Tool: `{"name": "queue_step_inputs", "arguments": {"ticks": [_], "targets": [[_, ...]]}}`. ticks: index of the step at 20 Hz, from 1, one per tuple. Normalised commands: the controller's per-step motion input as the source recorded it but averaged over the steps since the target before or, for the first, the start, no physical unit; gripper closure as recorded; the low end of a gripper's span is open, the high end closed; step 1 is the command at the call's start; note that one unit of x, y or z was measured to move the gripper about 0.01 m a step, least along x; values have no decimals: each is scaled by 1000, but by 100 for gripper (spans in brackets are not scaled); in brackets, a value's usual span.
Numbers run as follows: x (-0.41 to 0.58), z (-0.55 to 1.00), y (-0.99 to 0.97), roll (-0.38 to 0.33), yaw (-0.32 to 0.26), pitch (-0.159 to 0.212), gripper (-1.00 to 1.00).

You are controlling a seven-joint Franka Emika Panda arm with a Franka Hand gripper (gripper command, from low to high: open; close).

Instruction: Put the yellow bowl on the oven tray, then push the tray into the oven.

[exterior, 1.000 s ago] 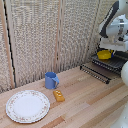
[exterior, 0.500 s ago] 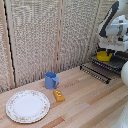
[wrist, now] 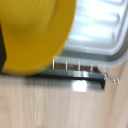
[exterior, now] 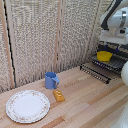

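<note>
Setting as I read it from my remote feed: a mock kitchen staged in a lab, not a real home. Evidence: a pale wood-plank bench (exterior: 85, 102) carries kitchenware only, namely a patterned white plate (exterior: 27, 105), a blue mug (exterior: 50, 80) and a small orange-yellow block (exterior: 59, 95). At the exterior view's right sits a dark countertop oven (exterior: 112, 50) with its door dropped open. Behind everything hang woven beige screen panels (exterior: 35, 37), a backdrop rather than kitchen walls. A white robot arm (exterior: 116, 20) stands over the oven.
</note>
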Motion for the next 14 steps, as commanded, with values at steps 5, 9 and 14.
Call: {"name": "queue_step_inputs", "arguments": {"ticks": [5, 9, 14], "targets": [[197, 237, 447, -67, 187, 162, -100], [205, 119, 417, -198, 133, 145, -100], [68, 79, 205, -322, 127, 111, -100]]}}
